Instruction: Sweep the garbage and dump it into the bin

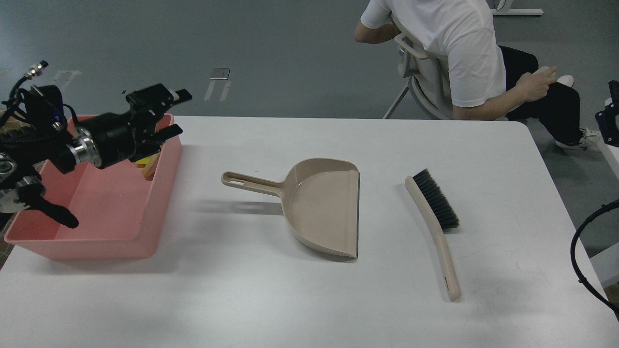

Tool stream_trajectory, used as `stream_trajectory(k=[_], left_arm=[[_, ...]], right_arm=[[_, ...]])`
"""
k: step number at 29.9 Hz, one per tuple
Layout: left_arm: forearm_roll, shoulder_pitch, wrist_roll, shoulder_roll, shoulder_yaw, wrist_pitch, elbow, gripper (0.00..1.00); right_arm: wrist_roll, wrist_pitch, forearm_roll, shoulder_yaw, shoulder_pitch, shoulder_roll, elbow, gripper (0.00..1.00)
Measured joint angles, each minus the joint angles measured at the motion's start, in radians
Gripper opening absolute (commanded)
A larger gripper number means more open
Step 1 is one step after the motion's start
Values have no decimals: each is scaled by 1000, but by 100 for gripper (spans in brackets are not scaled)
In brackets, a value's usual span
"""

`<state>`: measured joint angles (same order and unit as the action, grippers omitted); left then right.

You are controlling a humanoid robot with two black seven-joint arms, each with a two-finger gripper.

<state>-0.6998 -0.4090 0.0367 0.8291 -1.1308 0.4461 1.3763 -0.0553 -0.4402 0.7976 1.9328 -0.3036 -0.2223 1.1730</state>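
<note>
The pink bin (104, 227) stands at the table's left edge. A bit of yellow garbage (146, 166) shows inside it near the far right corner, mostly hidden by my left arm; the pale strip cannot be made out. My left gripper (174, 112) is open and empty, raised above the bin's far right corner. The beige dustpan (319, 205) lies empty mid-table, handle pointing left, apart from the gripper. The beige brush (437, 227) with black bristles lies to its right. My right gripper is partly in view at the right edge, above a cable loop.
A person in a white shirt sits on a chair (425, 72) beyond the table's far right edge. Grey floor lies beyond the white table (271, 299).
</note>
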Motion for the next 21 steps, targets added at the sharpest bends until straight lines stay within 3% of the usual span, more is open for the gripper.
stream_trajectory(k=[8, 14, 21], left_arm=[[241, -50, -4, -109, -163, -8, -37, 97], [255, -157, -4, -285, -190, -18, -245, 97], [367, -252, 2, -427, -194, -18, -519, 97]], right_arm=[[0, 1, 0, -4, -67, 6, 6, 100], [7, 2, 0, -52, -161, 19, -11, 100], [9, 3, 0, -164, -295, 52, -178, 100]])
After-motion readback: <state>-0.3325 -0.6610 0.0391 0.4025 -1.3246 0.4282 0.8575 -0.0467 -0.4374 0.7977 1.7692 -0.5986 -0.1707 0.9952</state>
